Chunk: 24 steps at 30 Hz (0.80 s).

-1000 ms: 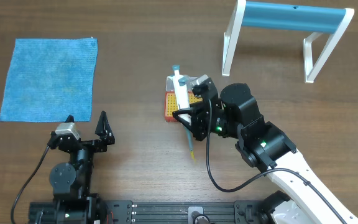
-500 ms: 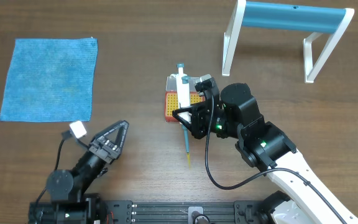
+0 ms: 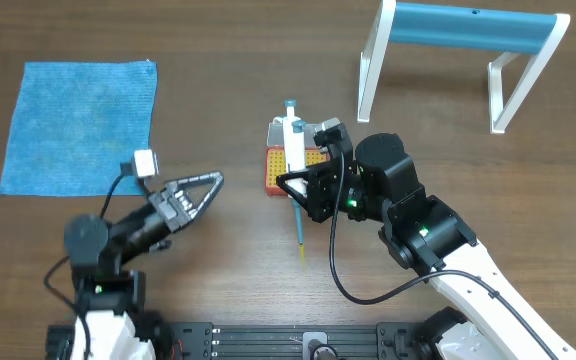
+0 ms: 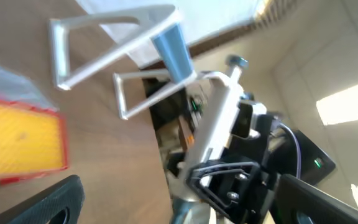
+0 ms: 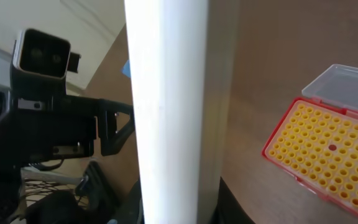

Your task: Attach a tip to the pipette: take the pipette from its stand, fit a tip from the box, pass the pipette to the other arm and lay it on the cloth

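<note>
The cloth (image 3: pixel 78 127) lies at the far left of the table (image 3: pixel 228 70), and the pipette stand (image 3: pixel 463 60) at the far right. The tip box (image 3: pixel 280 172) sits between them. The pipette (image 3: pixel 293 148), in the right gripper (image 3: pixel 300 186), seems to hang over the box. The left gripper (image 3: pixel 211 190) is between cloth and box.

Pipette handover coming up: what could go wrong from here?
The left gripper, fingers open, could nudge the white pipette held by the right gripper and knock its thin fitted tip loose. The red-and-yellow tip box sits close by; a swing might clip it.
</note>
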Tool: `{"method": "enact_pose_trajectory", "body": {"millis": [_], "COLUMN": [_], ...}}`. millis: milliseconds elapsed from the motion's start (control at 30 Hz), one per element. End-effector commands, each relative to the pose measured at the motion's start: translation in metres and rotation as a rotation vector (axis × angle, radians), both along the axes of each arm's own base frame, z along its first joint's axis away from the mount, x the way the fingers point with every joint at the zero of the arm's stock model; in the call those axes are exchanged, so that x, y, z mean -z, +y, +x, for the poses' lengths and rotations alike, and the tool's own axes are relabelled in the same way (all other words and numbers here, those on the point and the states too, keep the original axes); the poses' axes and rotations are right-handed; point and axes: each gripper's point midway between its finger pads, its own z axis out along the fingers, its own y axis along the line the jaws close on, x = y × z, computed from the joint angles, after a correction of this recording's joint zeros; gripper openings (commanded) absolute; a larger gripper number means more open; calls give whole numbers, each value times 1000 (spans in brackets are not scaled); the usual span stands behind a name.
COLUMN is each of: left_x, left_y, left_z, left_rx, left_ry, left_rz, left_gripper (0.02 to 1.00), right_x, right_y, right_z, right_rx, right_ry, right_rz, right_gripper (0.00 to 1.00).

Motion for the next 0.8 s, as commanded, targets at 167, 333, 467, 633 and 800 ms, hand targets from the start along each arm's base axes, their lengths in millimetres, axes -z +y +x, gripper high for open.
{"method": "enact_pose_trajectory", "body": {"millis": [167,333,467,633,800], "left_x": [-37,-35,-36,-32,-30], "left_y": [-94,-122,-122,-116,-104], "left_z": [33,38,39,27,30], "left_rx": [393,499,499,583,586], "left_ry": [-264,-282,-283,-290,-290], "left_rz": [55,46,47,58,68], "left_gripper": [996,993,993,993,996], "right_x": [-14,-16,-16,-16,-16], "right_y": [14,15,15,15,15], "right_z": [-21,-26,-26,-26,-25], "right_rx": [-128,-149,-149,-150,-146], "right_ry": [26,48,47,42,42], "right_rz": [81,98,98,96,94], "right_gripper": [82,84,84,82,82]}}
